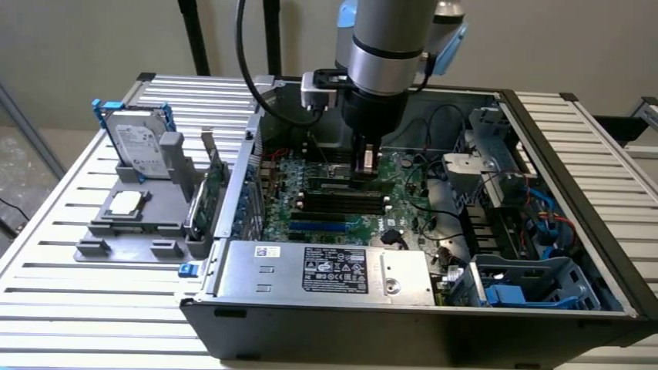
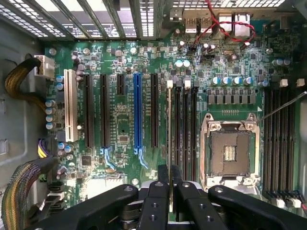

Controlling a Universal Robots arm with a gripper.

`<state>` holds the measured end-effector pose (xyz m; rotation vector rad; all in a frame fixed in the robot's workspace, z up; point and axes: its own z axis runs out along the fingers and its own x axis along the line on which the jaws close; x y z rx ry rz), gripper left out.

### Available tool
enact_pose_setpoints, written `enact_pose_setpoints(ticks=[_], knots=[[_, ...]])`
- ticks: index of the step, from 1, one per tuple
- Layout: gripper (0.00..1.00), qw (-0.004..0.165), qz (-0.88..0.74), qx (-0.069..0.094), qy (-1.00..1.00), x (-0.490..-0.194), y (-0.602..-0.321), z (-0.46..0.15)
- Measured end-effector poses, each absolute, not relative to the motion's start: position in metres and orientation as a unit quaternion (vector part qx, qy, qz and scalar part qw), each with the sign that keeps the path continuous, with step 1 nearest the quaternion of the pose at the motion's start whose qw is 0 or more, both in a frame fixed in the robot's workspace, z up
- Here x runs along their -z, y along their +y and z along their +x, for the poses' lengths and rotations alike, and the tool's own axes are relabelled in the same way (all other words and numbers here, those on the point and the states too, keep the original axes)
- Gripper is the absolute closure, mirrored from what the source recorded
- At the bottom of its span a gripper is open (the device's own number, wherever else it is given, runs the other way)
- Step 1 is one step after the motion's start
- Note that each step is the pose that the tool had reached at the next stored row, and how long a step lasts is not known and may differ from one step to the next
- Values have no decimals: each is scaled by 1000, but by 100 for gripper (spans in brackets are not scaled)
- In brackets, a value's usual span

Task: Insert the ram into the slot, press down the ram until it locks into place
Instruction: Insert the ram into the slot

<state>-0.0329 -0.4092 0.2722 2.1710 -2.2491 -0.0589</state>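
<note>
The hand [image 1: 365,171] is reaching down into the open computer case [image 1: 411,331], which is sitting on the slatted surface [image 1: 62,231]. It is working over the motherboard [image 1: 340,220], close to the case's far wall. In the wrist view its black fingers [image 2: 163,177] are pinching shut on the ram [image 2: 169,124]. The ram is standing on edge and showing as a thin pale line. It is lying along the first of four black memory slots [image 2: 185,129], between the long expansion slots [image 2: 154,110] and the processor socket [image 2: 230,151]. Whether it is seated in the slot I cannot tell. Near the surface's edge on the exterior view's left, a grey holder [image 1: 134,223] is carrying a hard drive [image 1: 139,146] and a green expansion card [image 1: 211,193].
</note>
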Motion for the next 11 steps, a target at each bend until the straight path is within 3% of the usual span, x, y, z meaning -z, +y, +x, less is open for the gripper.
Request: enact_pose_setpoints(ticks=[11], knots=[[87,8,694,19,-719,-252,-409,-36]])
